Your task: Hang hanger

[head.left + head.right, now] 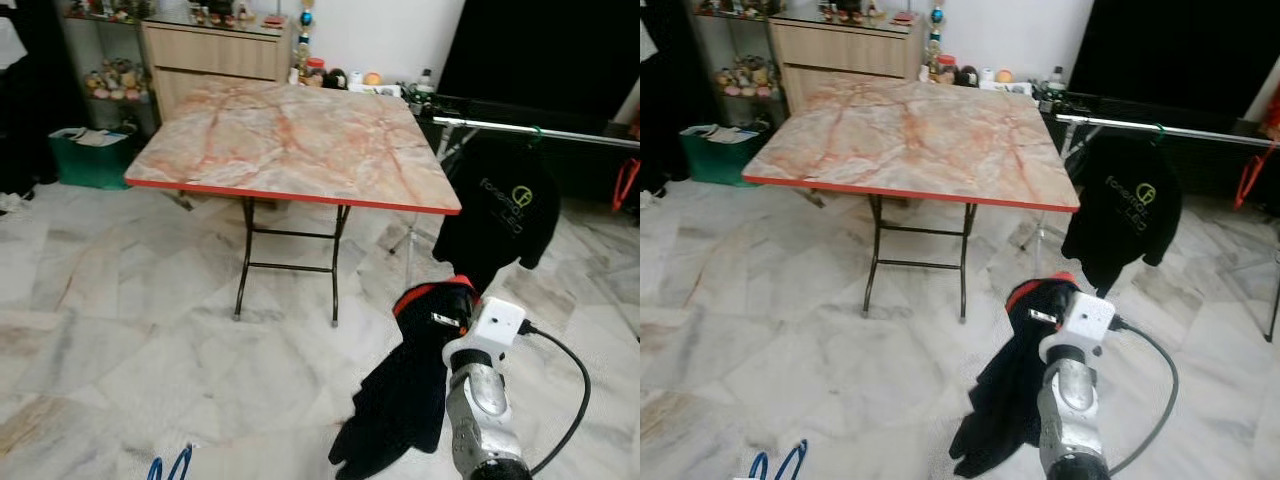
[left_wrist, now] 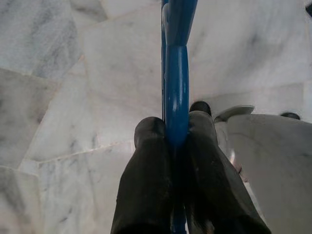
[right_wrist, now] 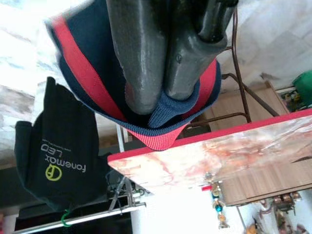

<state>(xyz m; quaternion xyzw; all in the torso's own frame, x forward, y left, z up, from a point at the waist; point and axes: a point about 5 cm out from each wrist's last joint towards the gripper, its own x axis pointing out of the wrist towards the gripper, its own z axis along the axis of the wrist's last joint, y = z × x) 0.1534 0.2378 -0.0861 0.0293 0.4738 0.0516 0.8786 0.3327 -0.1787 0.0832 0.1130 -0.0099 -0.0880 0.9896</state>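
Note:
My left gripper [image 2: 176,122] is shut on the bar of a blue hanger [image 2: 176,58], held low over the marble floor; the hanger's blue loops [image 1: 170,466] peek in at the bottom left of the left eye view. My right gripper [image 3: 161,97] is shut on the red-striped collar of a dark navy garment [image 1: 400,400], which hangs limp from the raised right arm [image 1: 480,400] in front of me. To the right, a metal clothes rail [image 1: 540,128] carries a black T-shirt [image 1: 500,205] on a green hanger.
A folding table [image 1: 290,140] with a marble-pattern top and red edge stands ahead on thin metal legs. Behind it are a wooden cabinet [image 1: 215,50] and a green bin [image 1: 90,155]. A red hanger [image 1: 627,185] dangles at the far right. A black cable [image 1: 575,400] loops off my right wrist.

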